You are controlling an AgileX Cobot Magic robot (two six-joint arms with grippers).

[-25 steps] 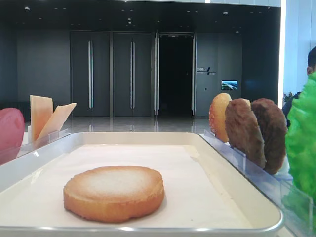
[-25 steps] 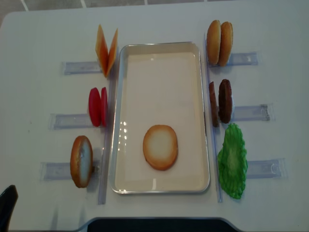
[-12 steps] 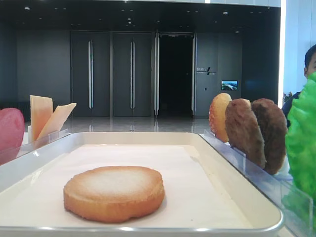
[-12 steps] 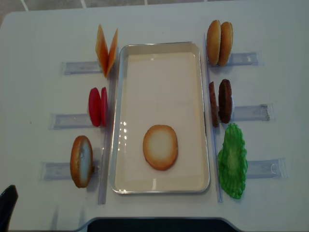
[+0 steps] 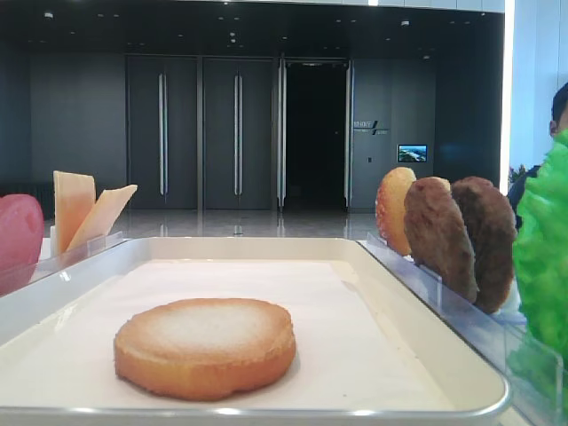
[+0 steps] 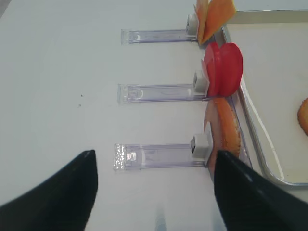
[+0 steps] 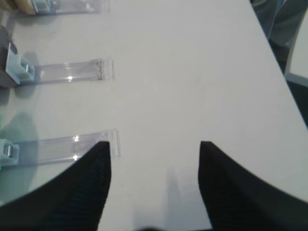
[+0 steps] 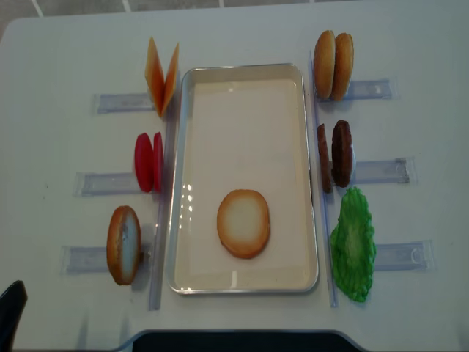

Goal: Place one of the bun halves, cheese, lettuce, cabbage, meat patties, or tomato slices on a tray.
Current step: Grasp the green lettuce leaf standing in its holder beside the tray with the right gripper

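Observation:
One bun half (image 8: pixel 243 223) lies flat, pale face up, in the near part of the white tray (image 8: pixel 176 183). Another bun half (image 8: pixel 123 244) stands on edge left of the tray, and two more (image 8: pixel 333 64) stand at the back right. Cheese (image 8: pixel 161 73) and tomato slices (image 8: pixel 148 161) stand on the left. Meat patties (image 8: pixel 333 154) and lettuce (image 8: pixel 353 243) are on the right. No cabbage is in view. My left gripper (image 6: pixel 154 159) hangs open over bare table near the left bun half (image 6: pixel 224 130). My right gripper (image 7: pixel 155 147) is open over bare table, holding nothing.
Clear plastic holders (image 8: pixel 95 258) run outward from each food item on both sides of the tray. One holder's end (image 7: pixel 113 144) lies by my right gripper's left finger. The table's right edge (image 7: pixel 274 57) is close to the right gripper.

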